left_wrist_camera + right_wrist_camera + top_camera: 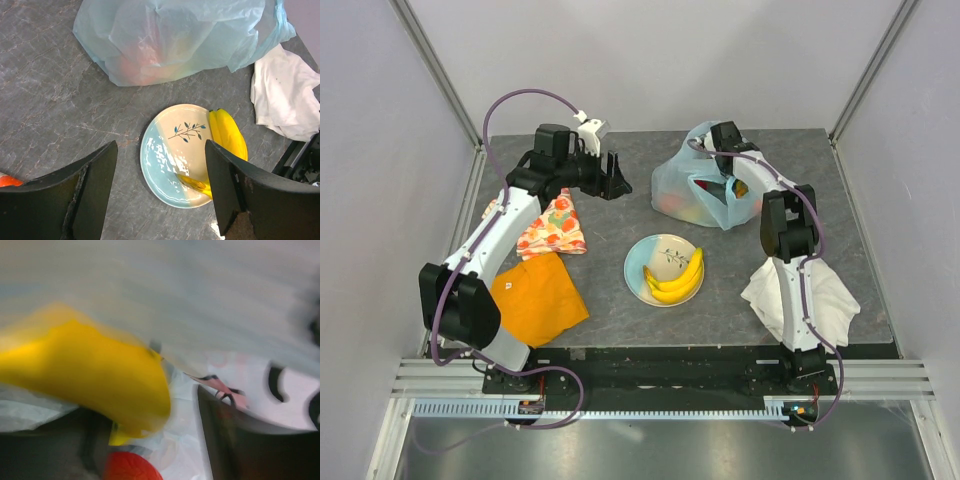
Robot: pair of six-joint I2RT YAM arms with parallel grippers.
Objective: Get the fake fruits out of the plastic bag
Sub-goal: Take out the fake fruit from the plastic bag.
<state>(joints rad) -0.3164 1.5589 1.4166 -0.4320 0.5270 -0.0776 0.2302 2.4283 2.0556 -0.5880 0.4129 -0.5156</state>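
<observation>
Well, the plastic bag [680, 185] sits slumped at the far side of the table [620, 325], right of centre, its mouth turned toward the right. Through its thin blue skin the left wrist view shows reddish and yellowish shapes inside. The right gripper [724, 178] is plunged into the bag's mouth; its own camera, badly blurred, shows a yellow fruit [90, 370] close in front and a red fruit [132, 467] below it, but I cannot tell whether the jaws are apart or clamped on anything. Near the bag, toward the middle of the table, two bananas [678, 280] lie on the right edge of a plate [645, 262]. The left gripper [613, 178] hangs above the table left of the bag, jaws spread wide with nothing between them. A white cloth [820, 300] lies at the near right, a fruit-patterned cloth [555, 228] and an orange cloth [535, 300] at the left.
</observation>
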